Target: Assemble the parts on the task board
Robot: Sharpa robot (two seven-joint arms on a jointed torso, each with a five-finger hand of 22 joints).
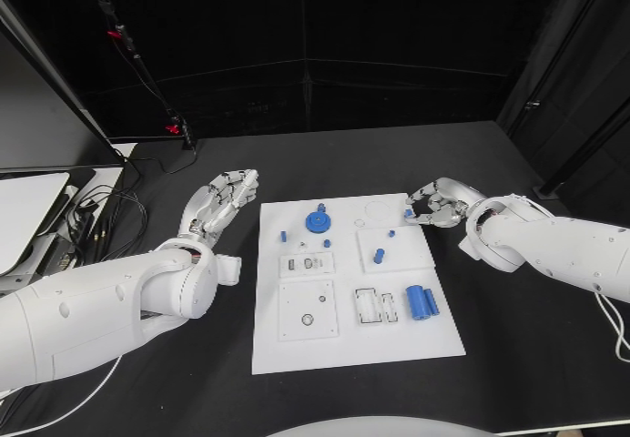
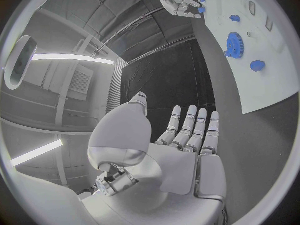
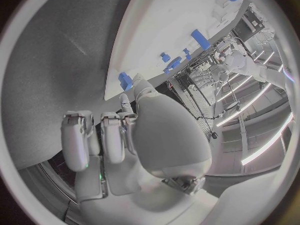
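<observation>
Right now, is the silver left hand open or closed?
Open. The silver left hand holds nothing; its fingers are stretched out straight over the black table, beside the white task board.

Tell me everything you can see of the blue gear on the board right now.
The blue gear is a round toothed wheel, plastic by its look, with a raised hub at its middle. It lies flat near the far edge of the white board, left of the board's middle. Small blue pieces lie around it, one touching it at its far edge in the head view. The left wrist view also shows it flat on the board. Neither hand touches it: the left hand is off the board, the right hand at the board's far right corner.
</observation>
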